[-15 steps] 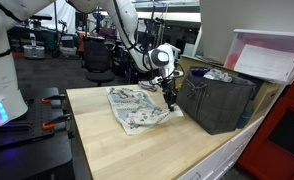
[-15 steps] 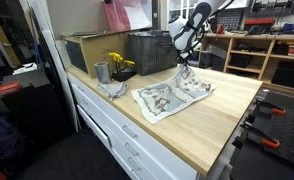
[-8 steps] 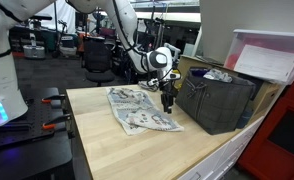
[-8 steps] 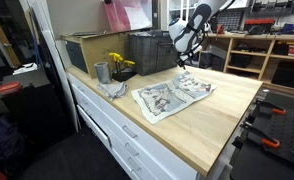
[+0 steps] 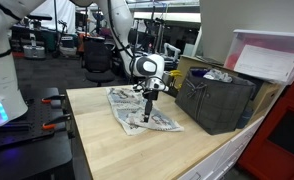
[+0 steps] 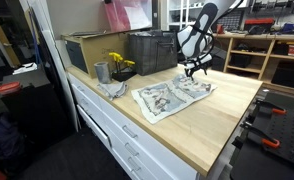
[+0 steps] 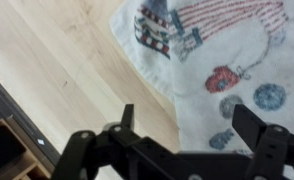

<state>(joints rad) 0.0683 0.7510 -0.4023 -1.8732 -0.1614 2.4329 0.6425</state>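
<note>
the black two-finger gripper (image 5: 148, 106) on the white arm hangs above a white printed cloth (image 5: 127, 112) that lies spread out, a little rumpled, on the pale wooden table top (image 5: 117, 148). its fingers are spread wide with nothing between them; in the wrist view the gripper (image 7: 187, 128) shows one dark fingertip on each side and the white printed cloth (image 7: 237, 50) lies below, clear of both. whether the tips touch the fabric cannot be told in an exterior view, but the gripper (image 6: 196, 72) there stands above the far end of the white printed cloth (image 6: 172, 97), fingers pointing down

the cloth's print shows in the wrist view as small coloured figures: a red-and-white striped band, a red round shape, blue round shapes, dark blue marks near the edge. any lettering in it is too blurred to read. one cloth edge runs slantwise across the pale wooden table top (image 7: 67, 60)

just beside the cloth stands a dark grey fabric bag (image 5: 215, 100), with crumpled pale stuff showing over its rim. in an exterior view the dark grey fabric bag (image 6: 147, 50) sits at the back of the pale wooden table top (image 6: 217, 125), near a bunch of yellow flowers (image 6: 118, 62), a small metal cup (image 6: 101, 72) and a crumpled grey rag (image 6: 113, 88). no label on them is legible
</note>
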